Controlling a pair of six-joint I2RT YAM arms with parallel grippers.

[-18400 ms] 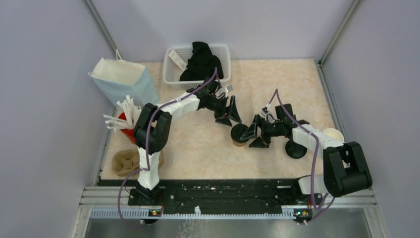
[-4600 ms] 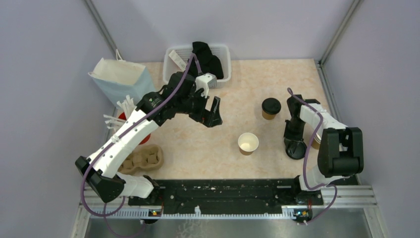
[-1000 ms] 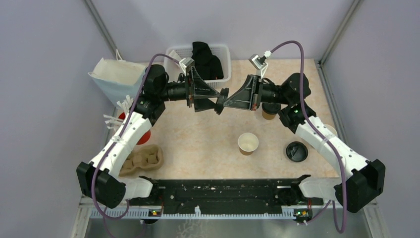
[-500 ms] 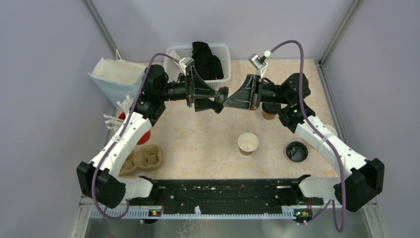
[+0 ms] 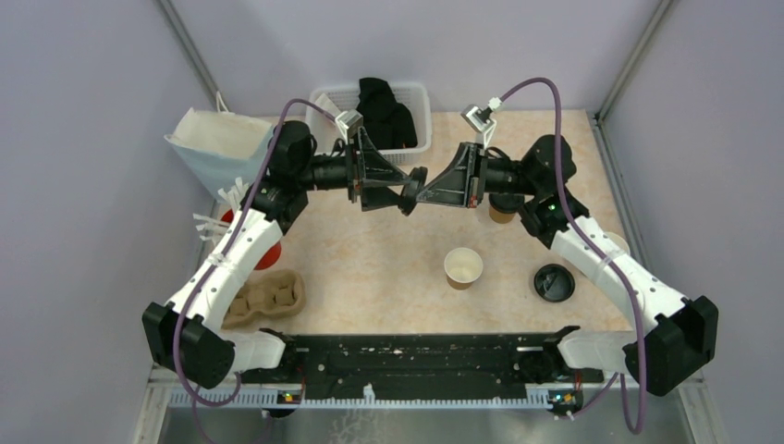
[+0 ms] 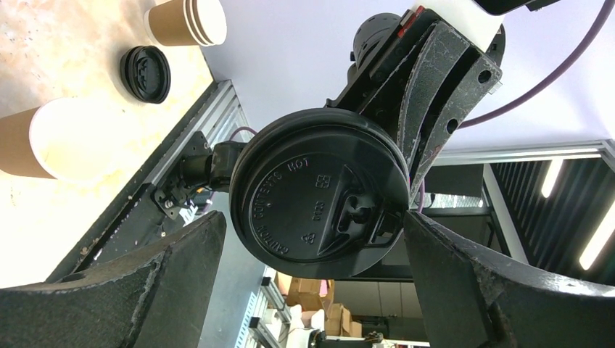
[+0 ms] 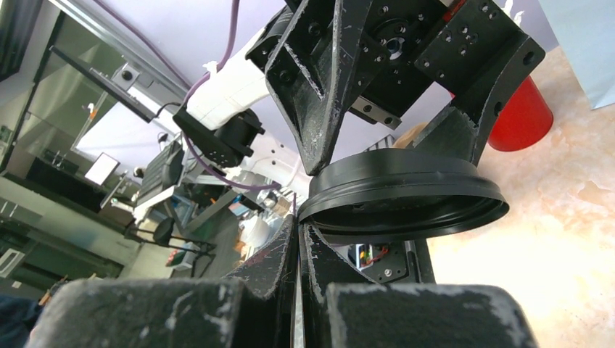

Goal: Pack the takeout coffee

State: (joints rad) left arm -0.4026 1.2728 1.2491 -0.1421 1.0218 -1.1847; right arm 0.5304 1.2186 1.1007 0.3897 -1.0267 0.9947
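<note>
Above the table's middle my right gripper (image 5: 423, 192) (image 7: 299, 233) is shut on the rim of a black plastic lid (image 7: 402, 196) (image 6: 319, 192). My left gripper (image 5: 405, 192) (image 6: 312, 243) faces it, wide open. Its fingers (image 6: 109, 290) stand on either side of the lid without touching it. An open kraft cup (image 5: 462, 267) (image 6: 62, 138), white inside, stands on the table below. A lidded takeout coffee (image 5: 500, 214) stands behind my right arm, mostly hidden.
A loose black lid (image 5: 553, 282) (image 6: 145, 72) lies at the right beside a stack of cups (image 6: 185, 20). On the left are a cardboard carrier (image 5: 268, 298), a red cup of straws (image 5: 242, 231) (image 7: 518, 116) and a paper bag (image 5: 226, 148). A white basket (image 5: 324, 129) holds black cloth.
</note>
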